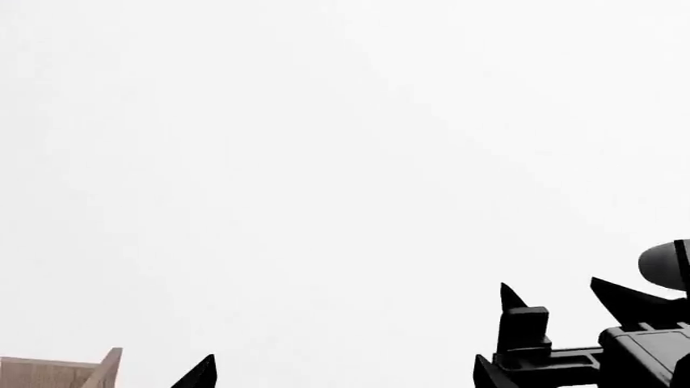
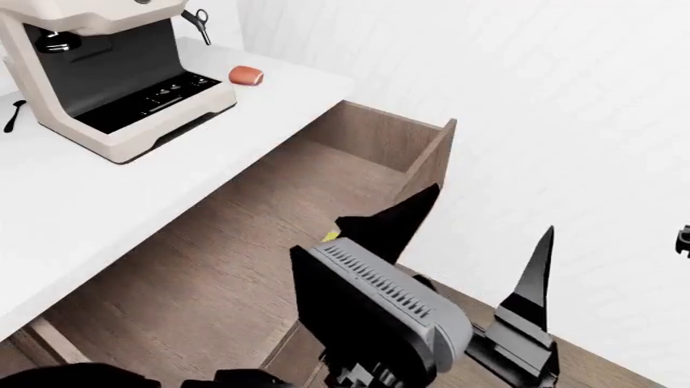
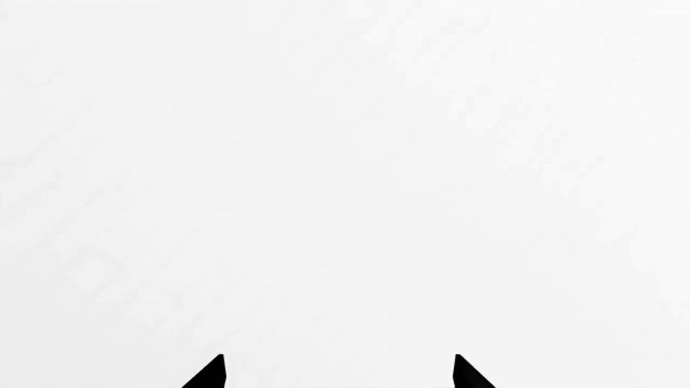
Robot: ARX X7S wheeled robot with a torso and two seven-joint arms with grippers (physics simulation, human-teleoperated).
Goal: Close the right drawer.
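Observation:
The right drawer (image 2: 372,137) stands pulled far out from under the white counter in the head view, its brown wood-grain floor showing. A corner of it (image 1: 65,373) shows in the left wrist view. My left gripper (image 2: 493,208) (image 1: 345,373) hangs open over the drawer's outer end, one finger (image 2: 415,212) beside the drawer's front corner, nothing between its fingers. My right gripper (image 3: 338,373) is open and faces a plain white surface. Only a sliver of it (image 2: 683,239) shows at the head view's right edge. It also shows in the left wrist view (image 1: 550,284).
An espresso machine (image 2: 108,73) and a small red-brown object (image 2: 247,75) stand on the white counter (image 2: 129,194). A yellow item (image 2: 329,237) lies in the drawer, mostly hidden by my left arm. White surfaces lie beyond the drawer.

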